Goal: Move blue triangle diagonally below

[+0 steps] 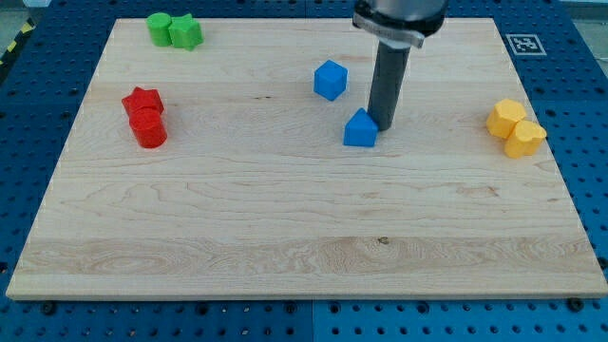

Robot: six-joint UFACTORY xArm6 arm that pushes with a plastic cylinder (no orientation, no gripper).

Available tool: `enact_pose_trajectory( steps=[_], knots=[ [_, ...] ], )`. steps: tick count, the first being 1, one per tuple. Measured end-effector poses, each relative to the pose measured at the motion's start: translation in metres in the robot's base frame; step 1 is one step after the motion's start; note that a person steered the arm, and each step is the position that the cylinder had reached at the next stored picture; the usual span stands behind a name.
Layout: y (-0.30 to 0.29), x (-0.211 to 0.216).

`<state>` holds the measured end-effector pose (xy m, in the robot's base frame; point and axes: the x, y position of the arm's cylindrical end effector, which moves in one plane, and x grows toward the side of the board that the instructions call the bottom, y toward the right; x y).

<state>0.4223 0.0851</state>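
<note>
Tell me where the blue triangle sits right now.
The blue triangle sits just right of the board's centre, below and right of the blue cube, with my tip at its upper right edge.

one view | high, angled down | whole wooden board (285, 237) framed

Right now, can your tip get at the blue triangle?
Probably yes. My tip sits right at the blue triangle's upper right edge, seemingly touching, with nothing between them. The blue cube stands apart, toward the view's top.
</note>
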Motion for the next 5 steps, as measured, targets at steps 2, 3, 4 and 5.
enact_pose_trajectory(
  steps=[2,3,4,5],
  knots=[
    [-0.03,0.02],
    [-0.035,0.025],
    [-0.016,0.028],
    [-0.04,0.03]
  ],
)
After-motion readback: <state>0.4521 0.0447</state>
